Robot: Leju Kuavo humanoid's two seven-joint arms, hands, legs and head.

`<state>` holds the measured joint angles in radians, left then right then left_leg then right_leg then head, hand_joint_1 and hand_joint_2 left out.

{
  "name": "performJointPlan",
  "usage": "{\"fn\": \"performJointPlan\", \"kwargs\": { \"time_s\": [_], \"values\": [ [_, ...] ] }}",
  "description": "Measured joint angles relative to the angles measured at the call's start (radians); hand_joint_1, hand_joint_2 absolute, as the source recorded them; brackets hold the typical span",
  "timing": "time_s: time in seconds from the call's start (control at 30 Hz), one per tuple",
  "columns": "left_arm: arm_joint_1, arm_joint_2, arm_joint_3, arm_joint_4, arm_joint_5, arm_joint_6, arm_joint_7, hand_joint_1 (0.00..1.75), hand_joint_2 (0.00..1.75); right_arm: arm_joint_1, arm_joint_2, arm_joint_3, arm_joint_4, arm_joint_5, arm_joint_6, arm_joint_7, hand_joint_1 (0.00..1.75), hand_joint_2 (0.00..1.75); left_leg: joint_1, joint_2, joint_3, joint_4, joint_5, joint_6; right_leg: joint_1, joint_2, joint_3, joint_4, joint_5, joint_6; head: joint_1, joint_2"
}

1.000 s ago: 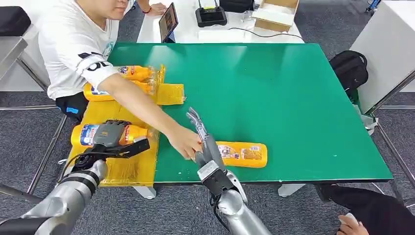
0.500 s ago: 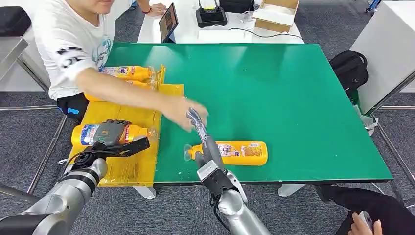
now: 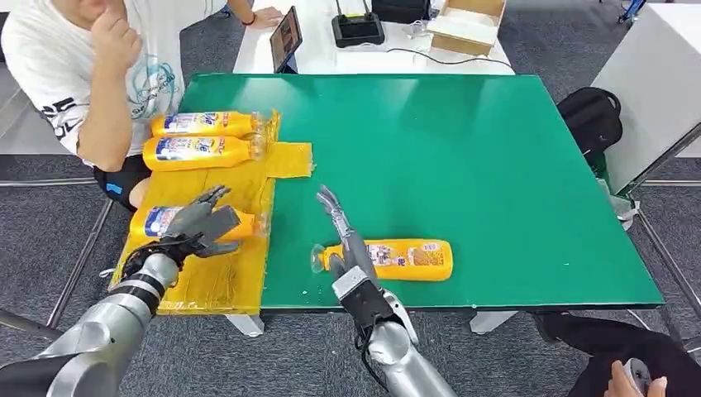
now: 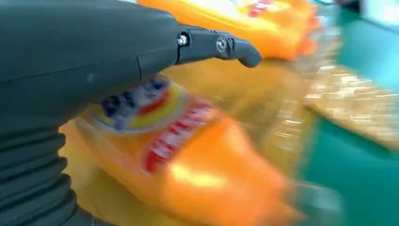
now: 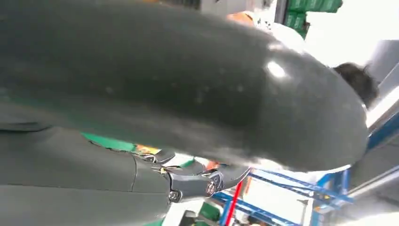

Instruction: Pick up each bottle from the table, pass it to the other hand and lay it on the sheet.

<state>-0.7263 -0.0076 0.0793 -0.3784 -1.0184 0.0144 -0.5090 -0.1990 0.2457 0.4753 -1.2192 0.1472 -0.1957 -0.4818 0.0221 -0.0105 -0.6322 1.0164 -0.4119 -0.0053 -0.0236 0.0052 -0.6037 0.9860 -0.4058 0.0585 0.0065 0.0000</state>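
An orange bottle [image 3: 401, 259] lies on its side on the green table [image 3: 463, 149] near the front edge, clear cap to the left. My right hand [image 3: 343, 240] stands just left of it by the neck, fingers stretched out and holding nothing. On the yellow sheet [image 3: 215, 277] lies another orange bottle [image 3: 161, 222] [image 4: 188, 160]. My left hand [image 3: 197, 222] hovers over it with fingers spread, thumb [image 4: 216, 44] clear of the label. Two more bottles [image 3: 202, 124] [image 3: 198, 151] lie side by side at the sheet's far end.
A person [image 3: 99, 74] sits at the table's far left corner, one hand raised to the face. A white desk [image 3: 372, 50] with a tablet and a box stands behind. A black backpack [image 3: 591, 116] sits on the floor to the right.
The person's arm has pulled back from the table bottle to their face. My left hand has spread its fingers and let go of the bottle on the sheet. My right hand has barely moved.
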Motion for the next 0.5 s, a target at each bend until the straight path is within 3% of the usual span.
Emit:
{"fn": "performJointPlan", "kwargs": {
  "time_s": [0.4,0.5],
  "values": [
    [0.019,-0.018,0.027,-0.029,0.237,-0.156,-0.079,0.00,0.00,-0.011,0.008,-0.023,0.048,-0.026,0.008,0.000,0.00,0.00,0.000,0.000,0.001,0.000,0.000,0.000,0.000,0.000,0.000,0.000,0.000,0.000,0.000,0.000],
    [0.024,-0.021,0.046,-0.034,0.362,-0.300,-0.104,0.00,0.00,-0.014,0.008,-0.027,0.059,-0.029,0.014,0.000,0.00,0.00,0.000,0.000,0.001,0.000,0.000,0.000,0.000,0.000,0.000,0.000,0.000,0.000,0.000,0.000]
  ]
}}
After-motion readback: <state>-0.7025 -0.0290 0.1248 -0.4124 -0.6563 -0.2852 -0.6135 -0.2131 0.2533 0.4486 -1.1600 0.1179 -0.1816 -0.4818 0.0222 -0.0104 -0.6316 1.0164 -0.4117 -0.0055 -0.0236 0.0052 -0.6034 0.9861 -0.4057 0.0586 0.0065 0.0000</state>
